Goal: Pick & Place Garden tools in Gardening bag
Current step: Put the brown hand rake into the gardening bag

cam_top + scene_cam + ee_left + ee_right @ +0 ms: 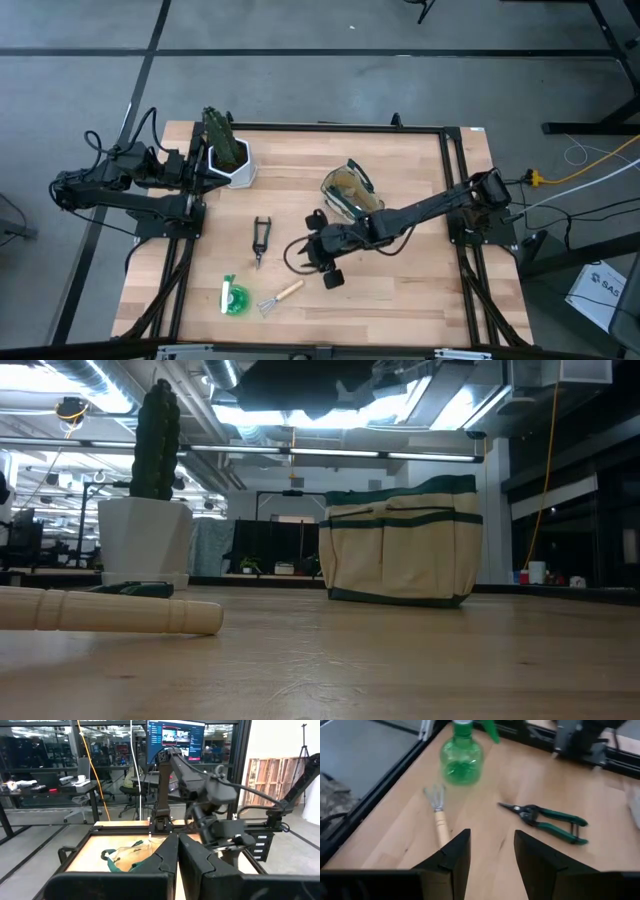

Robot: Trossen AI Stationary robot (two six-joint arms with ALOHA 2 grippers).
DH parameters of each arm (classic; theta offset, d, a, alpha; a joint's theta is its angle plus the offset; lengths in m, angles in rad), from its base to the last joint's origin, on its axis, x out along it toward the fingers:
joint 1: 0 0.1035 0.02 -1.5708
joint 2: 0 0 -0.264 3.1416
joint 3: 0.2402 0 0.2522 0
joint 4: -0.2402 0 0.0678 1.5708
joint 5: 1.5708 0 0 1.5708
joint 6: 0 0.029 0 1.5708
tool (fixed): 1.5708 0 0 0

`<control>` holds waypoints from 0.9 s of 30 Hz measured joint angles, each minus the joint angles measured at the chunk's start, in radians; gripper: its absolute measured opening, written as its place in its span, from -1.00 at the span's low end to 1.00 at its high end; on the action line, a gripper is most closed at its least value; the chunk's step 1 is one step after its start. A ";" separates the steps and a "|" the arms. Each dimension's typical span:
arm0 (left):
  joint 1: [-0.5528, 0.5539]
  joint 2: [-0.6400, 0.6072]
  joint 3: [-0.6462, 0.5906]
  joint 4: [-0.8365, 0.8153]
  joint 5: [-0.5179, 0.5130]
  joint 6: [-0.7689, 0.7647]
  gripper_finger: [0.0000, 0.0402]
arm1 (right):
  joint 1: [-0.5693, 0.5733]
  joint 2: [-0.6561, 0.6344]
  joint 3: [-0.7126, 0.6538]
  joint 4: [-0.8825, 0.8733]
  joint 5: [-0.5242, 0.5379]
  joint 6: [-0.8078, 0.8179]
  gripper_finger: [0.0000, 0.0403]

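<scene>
The tan gardening bag [350, 190] with green trim stands upright on its base on the table's far middle, also seen in the low view [405, 540]. Black-and-green pruning shears [260, 240] [545, 817] and a wooden-handled mini rake [280, 297] [439, 815] lie flat on the table's near left, where a bright green spray bottle stands upright. My right gripper [492, 855] hovers open above the table near its middle [315, 268], pointing down toward the rake and touching nothing. My left gripper [177, 865] is shut at the far left, level, beside the pot.
A white pot with a green plant [228, 160] stands at the far left, by my left gripper. Black rails [455, 180] run along the table's sides. Bare wood [400, 290] lies on the near right.
</scene>
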 joint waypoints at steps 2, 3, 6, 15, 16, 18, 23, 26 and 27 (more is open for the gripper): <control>0.000 0.000 0.000 0.000 0.000 0.000 -0.97 | 0.013 0.019 0.023 -0.022 -0.001 -0.012 -0.25; 0.000 0.000 0.000 0.000 0.000 0.000 -0.97 | 0.019 0.034 0.039 -0.024 -0.001 -0.015 -0.24; 0.000 0.000 0.000 0.000 0.000 0.000 -0.97 | 0.038 0.072 0.084 -0.044 0.001 -0.019 -0.22; 0.000 0.000 0.000 0.000 0.000 0.000 -0.97 | 0.098 0.182 0.196 -0.046 0.006 -0.038 0.15; 0.000 0.000 0.000 0.000 0.000 0.000 -0.97 | 0.101 0.194 0.208 -0.045 0.006 -0.038 0.19; 0.000 0.000 0.000 0.000 0.000 0.000 -0.97 | 0.106 0.219 0.228 -0.041 0.007 -0.038 0.25; 0.000 0.000 0.000 0.000 0.000 0.000 -0.97 | 0.122 0.286 0.251 0.004 0.008 -0.038 0.28; 0.000 0.000 0.000 0.000 0.000 0.000 -0.97 | 0.125 0.320 0.251 0.036 0.008 -0.038 0.26; 0.000 0.000 0.000 0.000 0.000 0.000 -0.97 | 0.125 0.331 0.251 0.046 0.008 -0.038 0.26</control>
